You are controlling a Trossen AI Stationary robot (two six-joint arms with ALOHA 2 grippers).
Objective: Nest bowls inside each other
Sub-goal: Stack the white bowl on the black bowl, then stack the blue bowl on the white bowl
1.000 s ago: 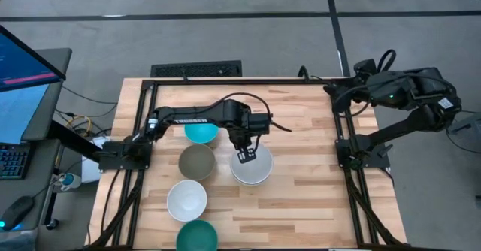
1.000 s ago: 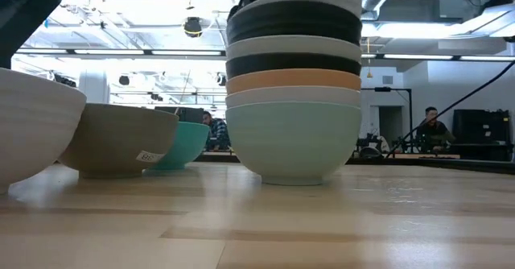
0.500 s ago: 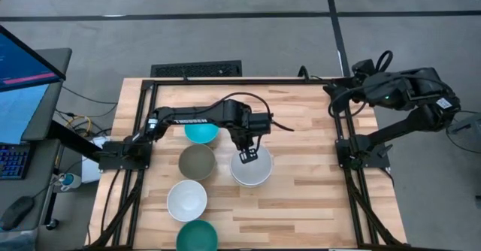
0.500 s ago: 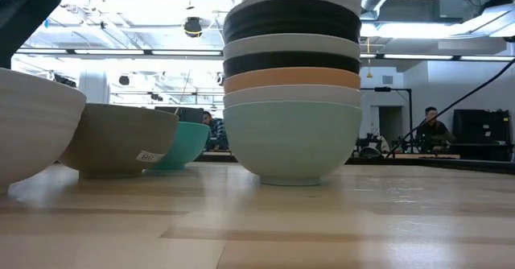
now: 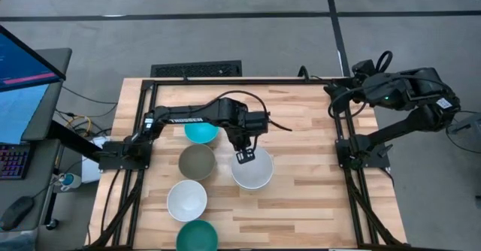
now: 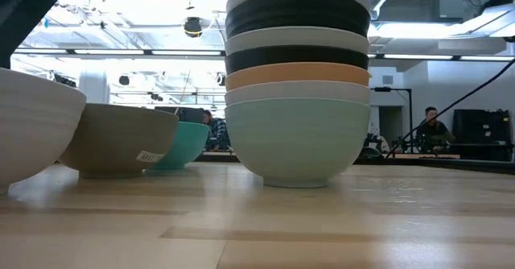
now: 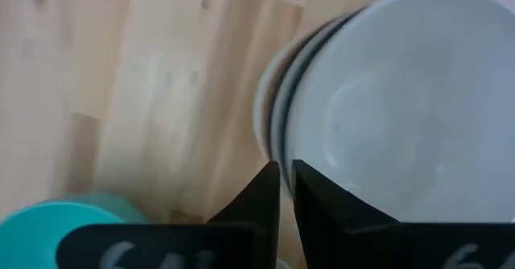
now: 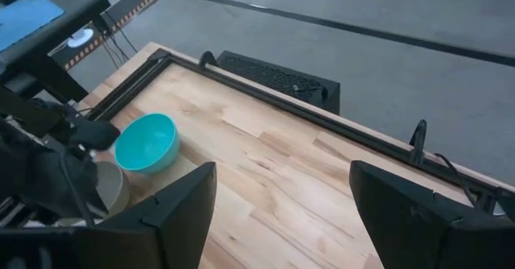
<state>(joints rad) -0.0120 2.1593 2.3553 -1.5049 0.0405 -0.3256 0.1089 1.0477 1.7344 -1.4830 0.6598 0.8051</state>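
A stack of several nested bowls (image 5: 255,174) stands on its mint green bottom bowl (image 6: 298,132), with white, orange and black bowls above it and a white bowl on top (image 7: 386,116). My left gripper (image 5: 244,157) is at the far-left rim of the stack and is shut on the top bowl. To the left of the stack, single bowls rest on their bases: turquoise (image 5: 200,132), grey-taupe (image 5: 197,161), white (image 5: 186,200) and dark teal (image 5: 197,236). My right gripper (image 8: 282,172) is open and folded back at the table's far right edge. My left gripper (image 7: 286,180) pinches the top white bowl's rim (image 7: 294,144) on its far-left side, one finger inside the bowl and one outside. The fingers come from above, pointing down. The bowl sits level, nested in the stack, which stands on the table.
A dark metal frame (image 5: 143,116) borders the table's left, far and right sides. The wood to the right of the stack (image 5: 308,176) is bare. In the low view, people sit at desks in the room behind (image 6: 430,124).
The stack has slid a little toward the table's near edge and to the right, so it shows larger in the low view. My left gripper has stayed at the stack's rim and moved with it.
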